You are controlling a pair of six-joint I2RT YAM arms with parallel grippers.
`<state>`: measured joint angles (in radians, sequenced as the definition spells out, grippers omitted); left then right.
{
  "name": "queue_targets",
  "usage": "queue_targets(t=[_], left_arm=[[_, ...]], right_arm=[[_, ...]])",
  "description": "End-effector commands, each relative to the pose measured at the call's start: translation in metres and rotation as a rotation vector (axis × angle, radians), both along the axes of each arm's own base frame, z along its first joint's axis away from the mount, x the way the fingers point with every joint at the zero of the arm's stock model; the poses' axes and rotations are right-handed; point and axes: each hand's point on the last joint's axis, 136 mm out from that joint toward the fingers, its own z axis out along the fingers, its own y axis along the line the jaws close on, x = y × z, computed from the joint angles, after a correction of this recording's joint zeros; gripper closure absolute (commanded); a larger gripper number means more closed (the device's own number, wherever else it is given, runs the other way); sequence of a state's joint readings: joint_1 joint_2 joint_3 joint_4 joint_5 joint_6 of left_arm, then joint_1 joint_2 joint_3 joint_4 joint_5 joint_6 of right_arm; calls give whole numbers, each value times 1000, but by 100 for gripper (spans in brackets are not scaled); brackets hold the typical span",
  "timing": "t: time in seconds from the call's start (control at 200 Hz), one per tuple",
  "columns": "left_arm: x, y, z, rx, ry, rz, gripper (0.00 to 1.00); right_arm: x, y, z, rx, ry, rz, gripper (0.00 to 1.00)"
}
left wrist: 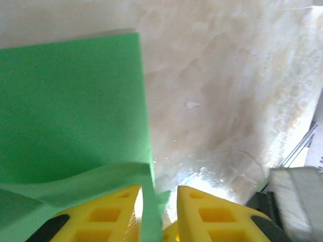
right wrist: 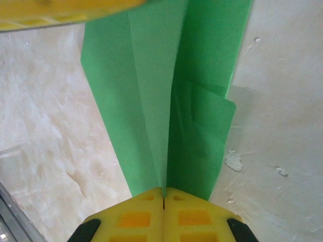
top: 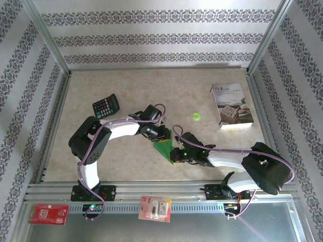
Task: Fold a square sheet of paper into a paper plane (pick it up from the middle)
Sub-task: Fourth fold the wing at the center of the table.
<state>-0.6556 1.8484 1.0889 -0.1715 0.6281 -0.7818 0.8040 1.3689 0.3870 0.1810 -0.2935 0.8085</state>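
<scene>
Patterned wallpaper walls in a pale marbled surface [top: 126, 85]. Seen from above, both arms reach inward and meet over the square sheet of paper [top: 164, 146], a green wedge lying near the front middle. A calculator [top: 106, 106], a small green disc [top: 196, 117] and a white booklet [top: 231, 106] lie well apart from it. With the two sets of jaws this near each other, a careless move could knock one against the other.

From the left wrist, the sheet [left wrist: 70, 101] spreads out on the left. A raised flap [left wrist: 150, 217] stands in the gap between the left jaws, which are a little apart and seemingly not pinching it. If they draw away like this, the flap may spring up and the fold come undone.

From the right wrist, the right jaws are closed tight on the raised centre ridge of the sheet [right wrist: 151, 101]. A side flap [right wrist: 202, 141] sits slightly skewed. A tug from this single pinch could drag the sheet across the surface, pull the crease crooked or tear the thin paper.
</scene>
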Motion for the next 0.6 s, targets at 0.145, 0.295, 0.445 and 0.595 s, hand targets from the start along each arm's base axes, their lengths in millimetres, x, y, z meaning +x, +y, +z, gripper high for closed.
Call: queue_targets(t=[0.145,0.295,0.445,0.595], left_arm=[[-11,14,15,6,-32,12,76],[-15,21,7,26,-20,21,80],[-17,21,-4,37,3,12,81],[-13,14,-9,28,15,-4,81]], right_arm=[[-1,-6,-3,54,15,-46,99],[-1,-7,-5,72,26,-57,99],[0,-7,-4,76,25,-59,99],[-1,-7,-5,77,28,-58,98]])
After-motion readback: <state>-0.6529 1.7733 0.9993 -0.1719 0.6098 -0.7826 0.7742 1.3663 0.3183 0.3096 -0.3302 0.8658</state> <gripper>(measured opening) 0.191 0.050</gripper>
